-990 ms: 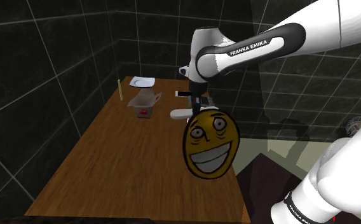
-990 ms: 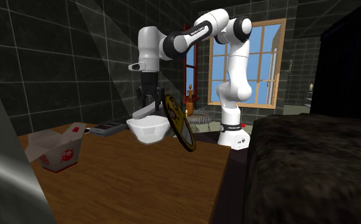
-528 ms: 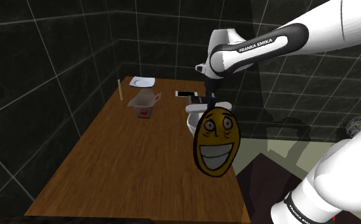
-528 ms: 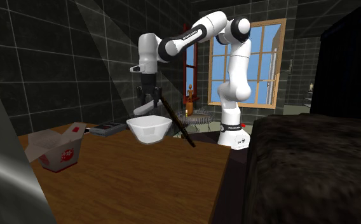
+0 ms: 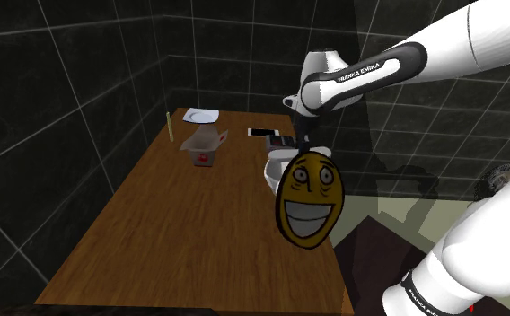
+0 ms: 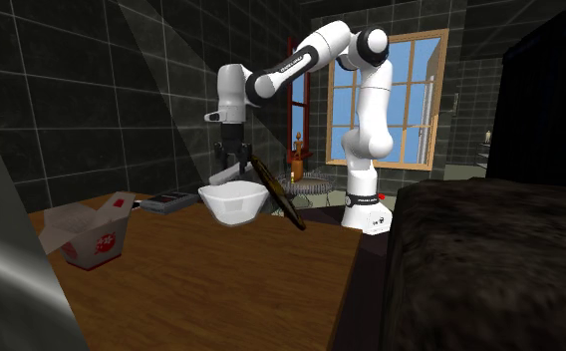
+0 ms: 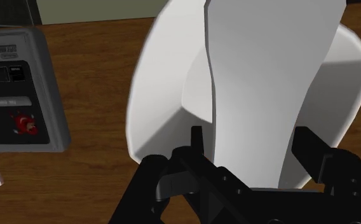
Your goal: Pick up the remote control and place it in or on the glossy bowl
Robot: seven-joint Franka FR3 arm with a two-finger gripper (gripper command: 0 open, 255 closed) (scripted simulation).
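While it hangs over the white bowl [image 5: 274, 171], tool [image 7: 250, 141] clamped on the pale remote control.

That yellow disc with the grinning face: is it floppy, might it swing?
Probably stiff: the yellow disc stays flat without bending. Not gripped between the fingers, it may swing or twist. Seen edge-on it is thin.
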